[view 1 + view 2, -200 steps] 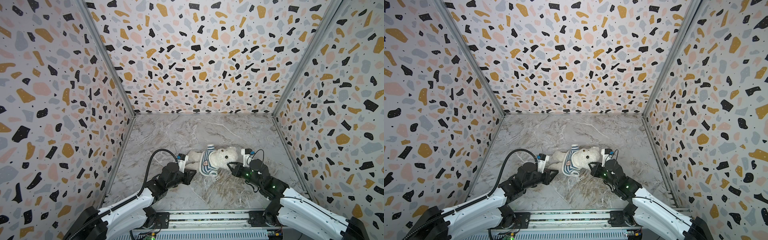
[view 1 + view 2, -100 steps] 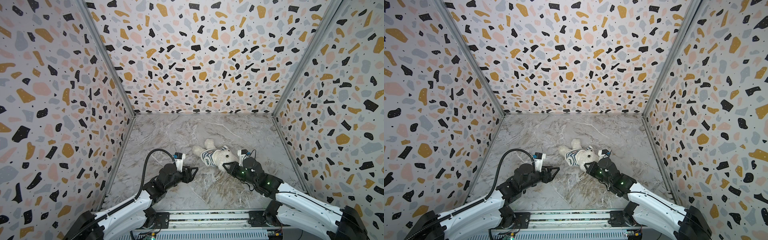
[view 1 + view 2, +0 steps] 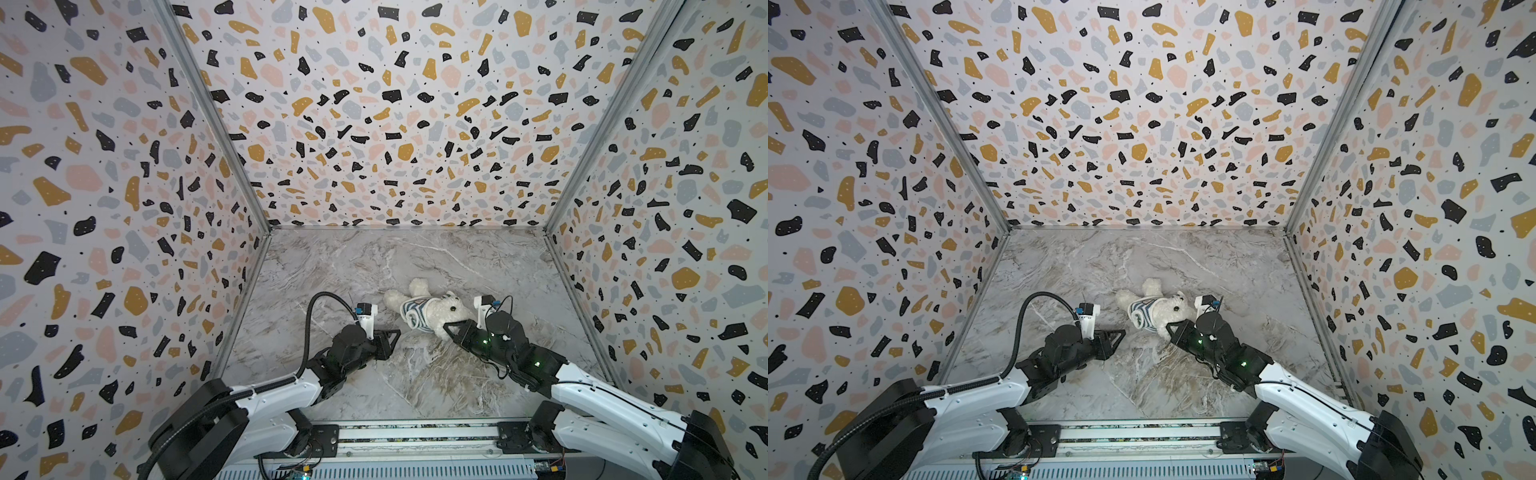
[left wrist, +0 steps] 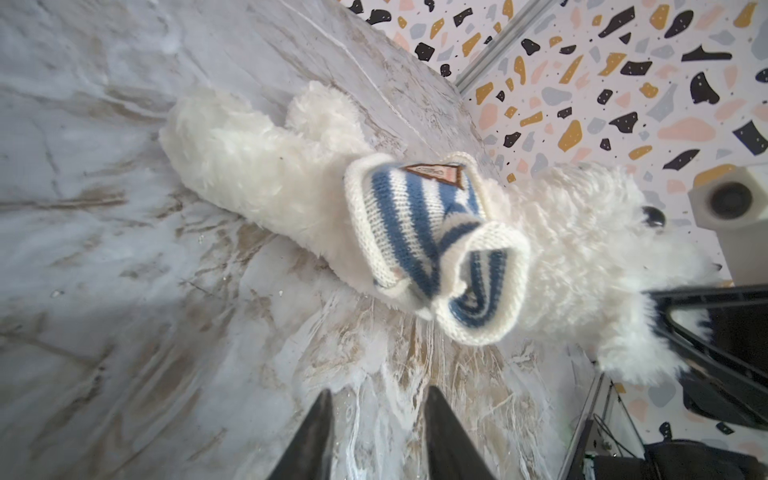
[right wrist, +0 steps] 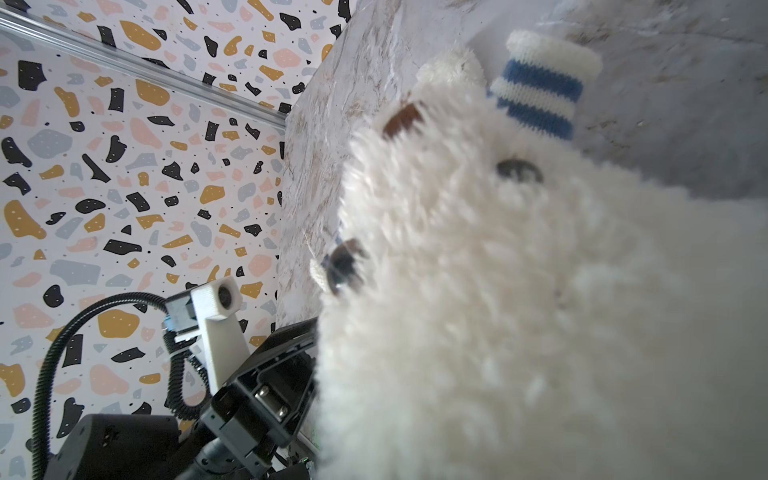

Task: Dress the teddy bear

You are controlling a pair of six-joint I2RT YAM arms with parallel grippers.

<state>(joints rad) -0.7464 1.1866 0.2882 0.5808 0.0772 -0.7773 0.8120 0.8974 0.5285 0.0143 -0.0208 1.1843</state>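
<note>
- The teddy bear (image 3: 441, 308) was held up by its head over the worktop (image 3: 374, 257), near the front and a little right of centre. Its head pointed to the right and its legs angled toward the back left. A second before, its legs had stretched out flatter to the left, so the body had swung round about the head.
- The striped shirt (image 4: 415, 220) sat round the chest only, with its hem rolled up high and the belly and legs bare. In the left wrist view one knitted opening gaped with no limb seen inside it. I judged the dressing partly done, with the shirt still to be drawn down and a sleeve probably unfilled.
- The right gripper (image 3: 449, 326) was at the bear's head, as it had been a second before. Its jaws were clenched in the fur there, anchoring the toy.
- The left gripper (image 4: 376, 399) had been against the bear's lower end a second earlier. It now stood back, near the shirt but apart from it. Its jaws were released, with a gap between them and nothing inside.
- With that pull gone, nothing tensioned the shirt. A fresh hold on the hem looked to be the next need.
</note>
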